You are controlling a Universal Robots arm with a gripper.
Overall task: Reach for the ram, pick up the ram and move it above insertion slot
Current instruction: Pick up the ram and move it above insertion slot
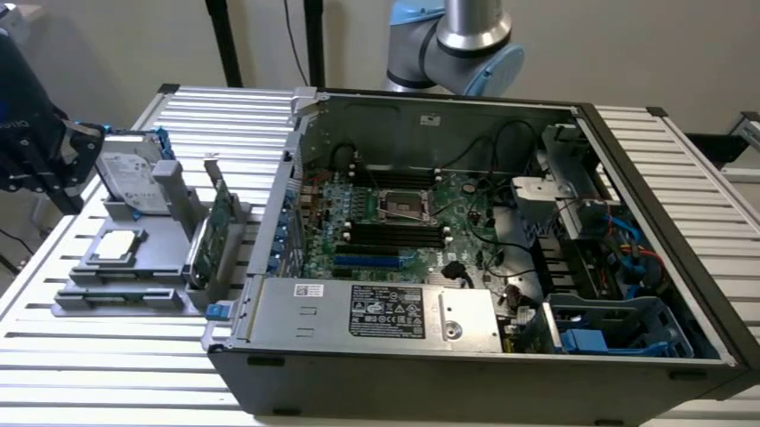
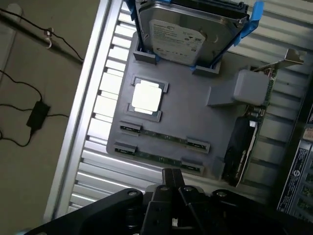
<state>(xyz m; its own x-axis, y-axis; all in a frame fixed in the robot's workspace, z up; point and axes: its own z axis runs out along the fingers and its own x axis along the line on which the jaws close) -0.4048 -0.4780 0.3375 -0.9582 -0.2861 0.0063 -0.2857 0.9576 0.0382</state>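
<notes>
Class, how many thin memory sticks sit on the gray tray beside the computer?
2. Both lie parallel in the gray tray: the first memory stick nearer the square chip, the second memory stick along the tray's outer edge. None seems hidden there.

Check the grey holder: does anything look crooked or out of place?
Nothing stands out. Both ram sticks lie straight, the processor sits square, and the hard drive and expansion card stand in the grey holder.

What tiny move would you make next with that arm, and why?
Probably lower the black gripper toward the nearer thin green ram stick. The stick lies seated in the grey holder tray, and the gripper hangs above it, apparently not touching.
</notes>
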